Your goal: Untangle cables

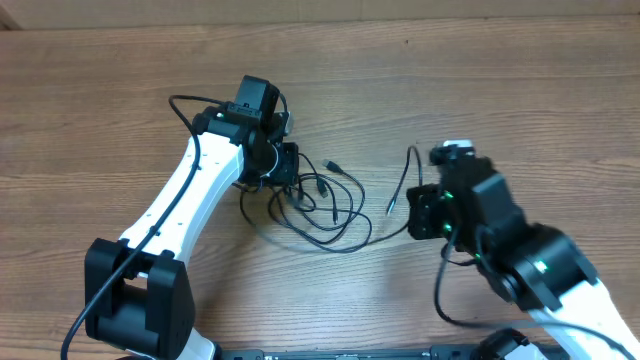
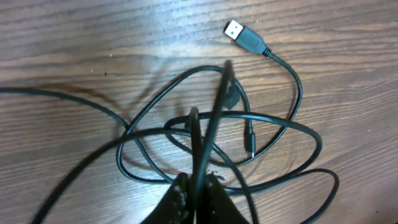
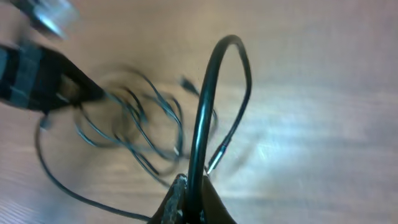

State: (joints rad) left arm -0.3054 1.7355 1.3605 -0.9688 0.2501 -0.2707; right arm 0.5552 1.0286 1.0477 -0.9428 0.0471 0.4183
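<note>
Table: A brown wood-grain table point(image 1: 450, 80) is seen filling every view.
Cables: The thin black cables point(image 1: 330, 215) are laid in loose, overlapping loops on the table near its middle, between the two hands and closer to the left one.
Long axis: In the overhead view the tangle is stretched roughly from side to side, and one strand is drawn out of it toward the right hand.
USB plug: A flat USB plug point(image 2: 244, 36) is seen lying at the far edge of the loops. Its metal mouth is pointed away from the tangle and its cord curves back into it.
Small plug: A slim small plug point(image 2: 250, 140) is seen inside the loops, with its long axis nearly upright in the left wrist view.
Left hand: The left hand point(image 2: 198, 186) is closed on one strand of the cables, which rises from between the fingertips.
Right hand: The right hand point(image 3: 189, 186) is closed on another strand, which arches up and over and drops to a pale-tipped loose end point(image 3: 214, 158) just beside the hand.
Left arm: The white left arm point(image 1: 190, 190) is reached diagonally from the near left, with its wrist bent down over the tangle's left edge.
Right arm: The right arm point(image 1: 540, 260) is reached in from the near right, with its hand turned toward the tangle.
</note>
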